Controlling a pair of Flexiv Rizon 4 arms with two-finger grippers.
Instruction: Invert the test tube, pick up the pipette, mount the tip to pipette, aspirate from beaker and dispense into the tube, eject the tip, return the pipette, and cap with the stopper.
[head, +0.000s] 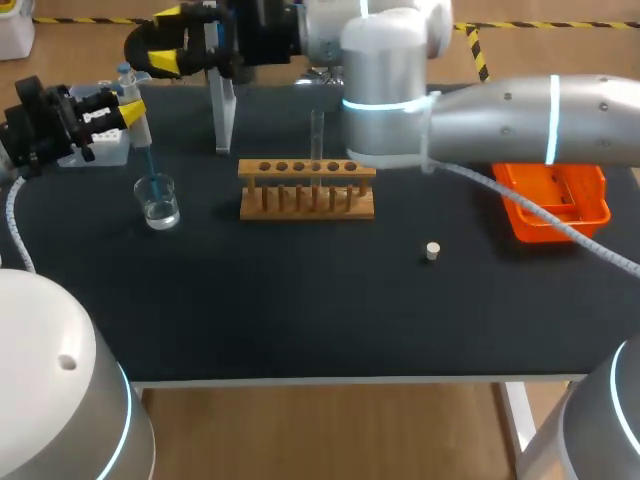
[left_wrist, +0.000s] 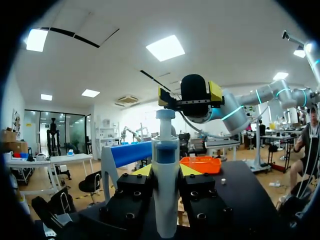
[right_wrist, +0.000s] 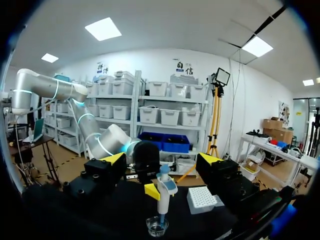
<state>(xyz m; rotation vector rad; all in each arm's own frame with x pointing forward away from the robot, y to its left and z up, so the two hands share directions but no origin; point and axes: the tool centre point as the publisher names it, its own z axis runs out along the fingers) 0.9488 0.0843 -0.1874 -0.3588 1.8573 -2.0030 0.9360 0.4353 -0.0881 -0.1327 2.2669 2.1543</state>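
Note:
My left gripper (head: 130, 105) is shut on the white and blue pipette (head: 138, 125), which stands upright with its tip down in the glass beaker (head: 158, 202). In the left wrist view the pipette (left_wrist: 166, 170) stands between my fingers (left_wrist: 131, 187). My right arm reaches across from the right; its gripper (head: 152, 50) hangs open just above the pipette's plunger and holds nothing. From the right wrist, the pipette (right_wrist: 164, 192) and beaker (right_wrist: 157, 227) lie ahead of the wide-open gripper (right_wrist: 162, 160). The test tube (head: 317, 135) stands upright in the wooden rack (head: 307, 190). The stopper (head: 432, 251) lies alone on the mat.
A white tip box (head: 100, 148) sits under my left gripper, seen too as a tip box (right_wrist: 202, 198) beside the beaker. A grey and blue pipette stand (head: 222, 115) rises behind the rack. An orange tray (head: 555, 200) sits at the right.

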